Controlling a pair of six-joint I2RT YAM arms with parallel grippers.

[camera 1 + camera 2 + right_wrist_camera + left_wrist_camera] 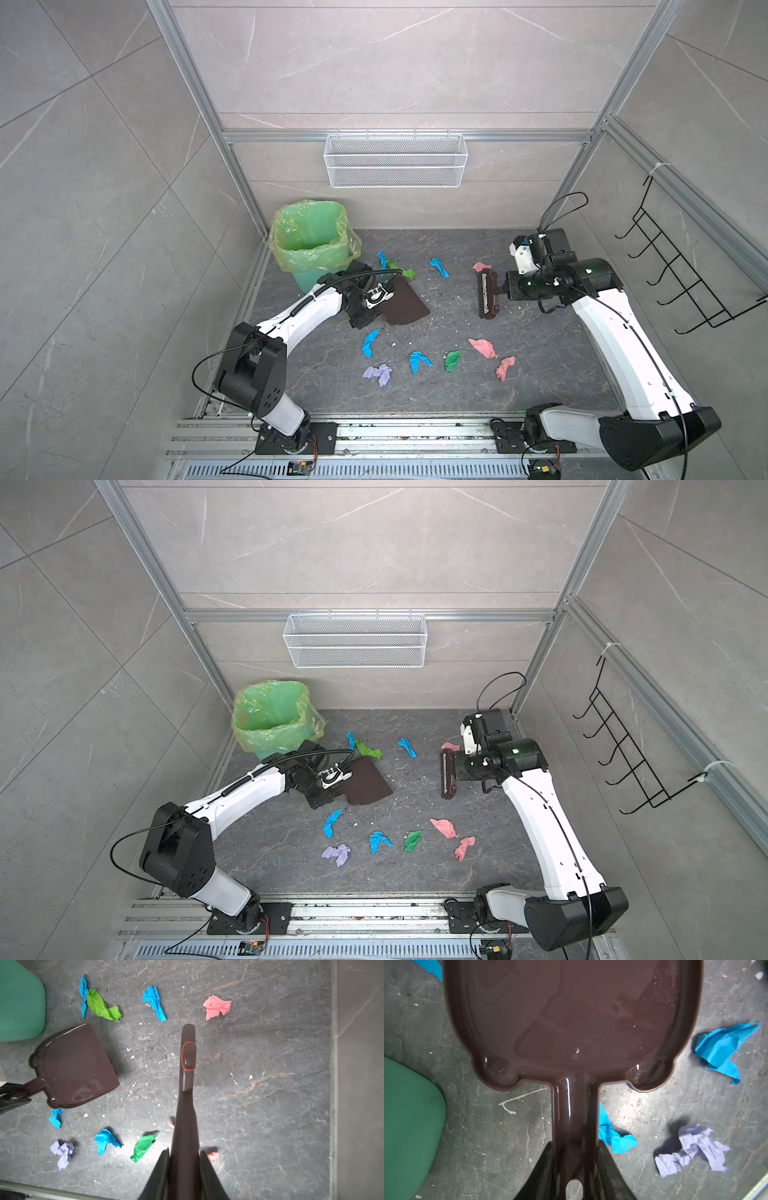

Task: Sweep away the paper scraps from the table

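My left end effector [574,1144] pinching dustpan [571,1012], right end effector [185,1151] pinching brush [188,1055] at its 3 o'clock, paper scraps [482,347] around

The dustpan [571,1012] is glossy dark-brown plastic, smooth enough to mirror light. The brush [186,1084] looks like the same plastic, duller. The paper scraps [153,1001] are matt, creased paper. The surface [540,353] resembles matt veined stone. At 11 o'clock, the bin [307,280] wears a thin, crinkled, shiny film liner [291,249].

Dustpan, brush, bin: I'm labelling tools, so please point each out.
dustpan [409,305], in a top view, pan's middle
brush [488,291], in a top view, head's back
bin [309,279], in a top view, front wall
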